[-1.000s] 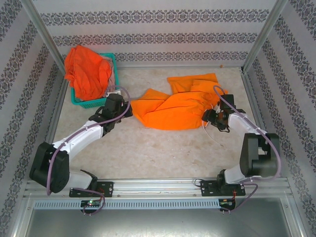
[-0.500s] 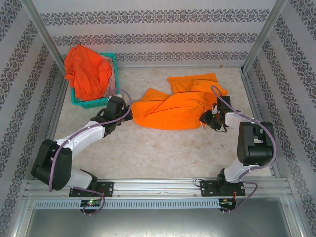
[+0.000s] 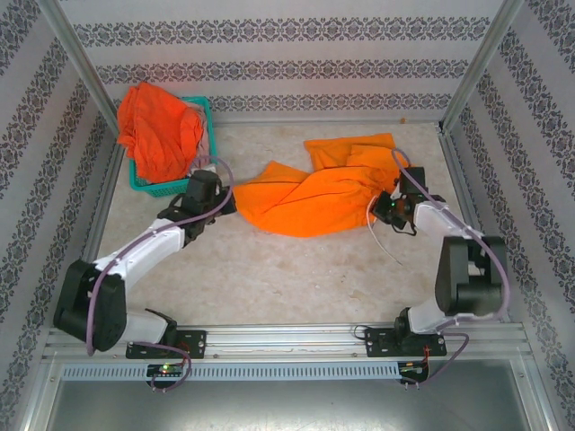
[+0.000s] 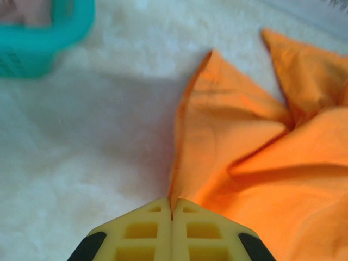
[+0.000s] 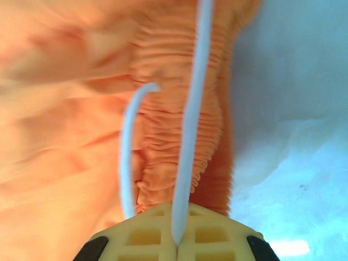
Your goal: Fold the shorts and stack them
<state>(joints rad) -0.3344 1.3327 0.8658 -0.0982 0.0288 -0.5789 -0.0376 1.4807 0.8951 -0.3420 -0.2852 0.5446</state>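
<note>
Yellow-orange shorts point(image 3: 314, 193) crumpled on table point(image 3: 269, 278), centre to far right. Left gripper point(image 3: 225, 201) at left tip of cloth, pads pressed together on that edge (I see hem running into the seam on left wrist cam). Right gripper point(image 3: 384, 209) at right end, pads closed on gathered waistband, white drawstring point(image 5: 192, 109) feeding between them, second strand looping beside. Red-orange shorts point(image 3: 160, 130) heaped in teal basket point(image 3: 171, 189), far left. Dusty pink shorts point(image 3: 206, 148) peeking at its right side, mostly buried.
</note>
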